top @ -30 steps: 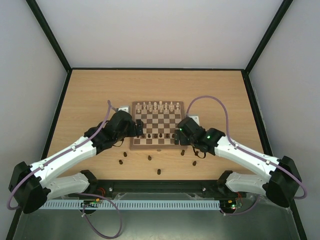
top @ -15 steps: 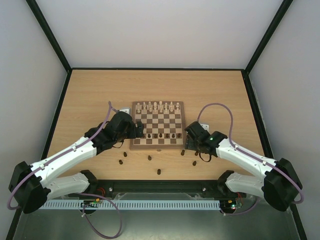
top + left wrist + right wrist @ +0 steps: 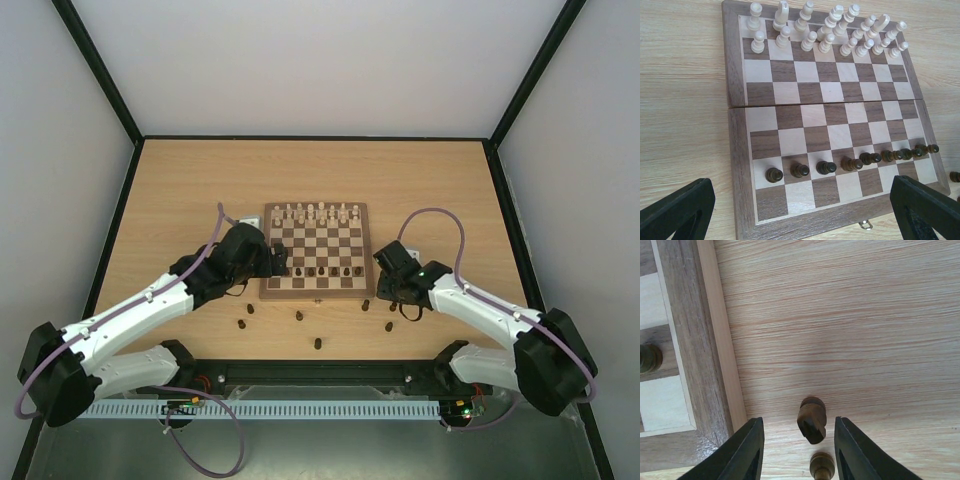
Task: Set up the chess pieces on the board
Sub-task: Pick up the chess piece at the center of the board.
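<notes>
Looking down on the board [image 3: 315,294], lying mid-table. Judged a little over half done. Already standing on the board's two far rows: the cream pieces [image 3: 826,30], a full set as far as can be counted. Already lined up on the second row from the board's near edge: the dark pawns [image 3: 826,167]. Nothing yet on the nearest row. Left to place: the loose dark pieces [image 3: 299,316], scattered on the table [image 3: 200,180] just off the board's near edge.

Reaching in at the board's near left side: the left gripper [image 3: 800,181], spread wide and holding nothing. Lowered to the table just off the board's near right corner: the right gripper [image 3: 799,420], fingers straddling one dark piece [image 3: 811,420], a gap visible on each side, so not gripping it yet. Likely next: closing on that piece and carrying it to the nearest row.
</notes>
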`<move>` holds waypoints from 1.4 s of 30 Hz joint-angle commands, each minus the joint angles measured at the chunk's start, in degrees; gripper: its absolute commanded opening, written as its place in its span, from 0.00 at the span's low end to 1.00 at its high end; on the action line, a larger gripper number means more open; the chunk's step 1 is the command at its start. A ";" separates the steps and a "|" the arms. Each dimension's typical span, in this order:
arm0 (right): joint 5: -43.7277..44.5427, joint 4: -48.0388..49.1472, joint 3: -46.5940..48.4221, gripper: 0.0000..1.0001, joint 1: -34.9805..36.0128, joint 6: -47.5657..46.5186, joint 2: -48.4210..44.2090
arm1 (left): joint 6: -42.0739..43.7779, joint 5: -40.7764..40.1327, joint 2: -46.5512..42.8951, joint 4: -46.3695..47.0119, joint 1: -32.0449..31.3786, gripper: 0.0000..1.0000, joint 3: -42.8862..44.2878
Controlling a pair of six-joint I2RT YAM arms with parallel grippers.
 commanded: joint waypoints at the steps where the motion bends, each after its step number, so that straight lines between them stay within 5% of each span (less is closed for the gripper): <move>1: -0.69 0.18 -0.26 0.37 -0.91 -1.59 1.59 | 0.66 -0.46 0.60 0.28 0.36 0.99 -0.80; 29: 0.04 1.37 1.03 0.02 -1.84 -3.01 5.75 | 0.84 -0.75 2.98 1.45 0.58 0.99 -0.72; 42: -1.52 -5.16 10.40 0.01 -1.71 -6.10 2.40 | 0.40 -2.04 0.81 0.28 1.48 0.99 -0.68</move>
